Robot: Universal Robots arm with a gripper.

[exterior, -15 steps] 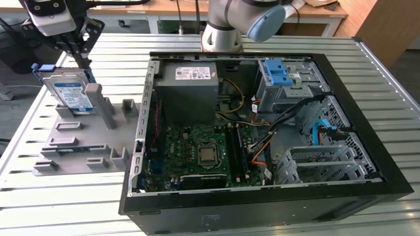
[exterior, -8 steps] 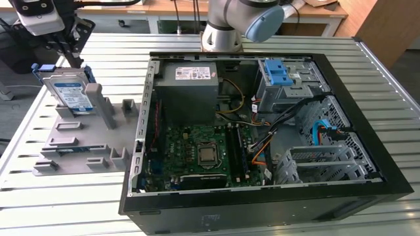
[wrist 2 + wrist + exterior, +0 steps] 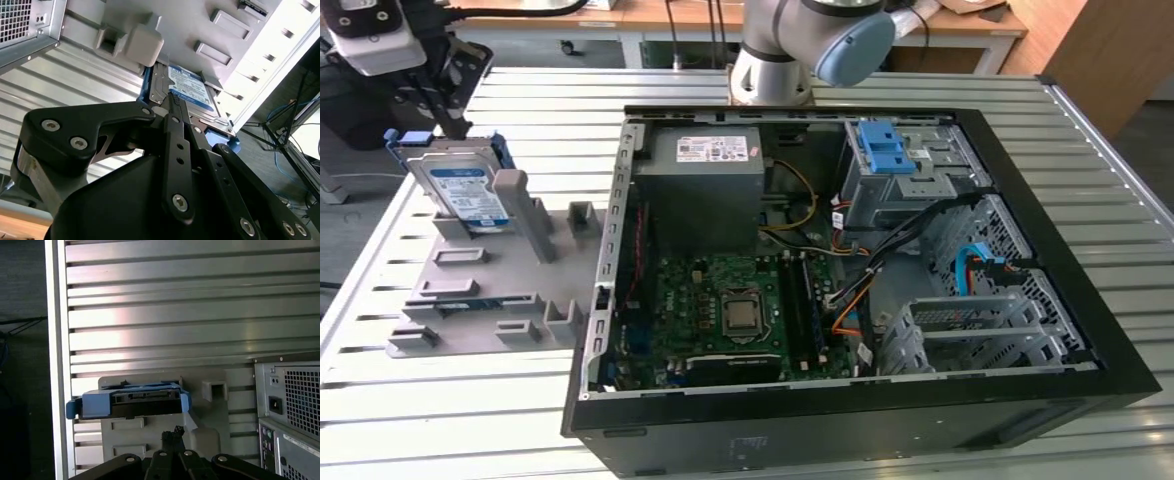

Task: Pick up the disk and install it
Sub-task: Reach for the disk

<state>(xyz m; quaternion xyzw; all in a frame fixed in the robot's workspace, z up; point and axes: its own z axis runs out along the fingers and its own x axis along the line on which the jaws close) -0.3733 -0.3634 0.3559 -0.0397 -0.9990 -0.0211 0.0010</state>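
The disk [image 3: 464,190] is a silver drive with a white-and-blue label in a blue bracket. It stands on edge, leaning in a slot of the grey holder plate [image 3: 480,290] at the exterior view's left. My gripper [image 3: 454,125] hangs just over its top edge. In the first wrist view the fingertips [image 3: 175,432] lie together close beside the disk's blue top edge [image 3: 130,400], not around it. The second wrist view has the shut gripper [image 3: 172,100] next to the labelled face of the disk [image 3: 192,90]. Nothing is held.
The open computer case [image 3: 1101,300] lies on the slatted metal table, to the exterior view's right of the holder. It holds a grey power supply [image 3: 707,185], a motherboard [image 3: 734,310] and a drive cage with a blue latch [image 3: 887,150]. The arm's base [image 3: 767,75] stands behind the case.
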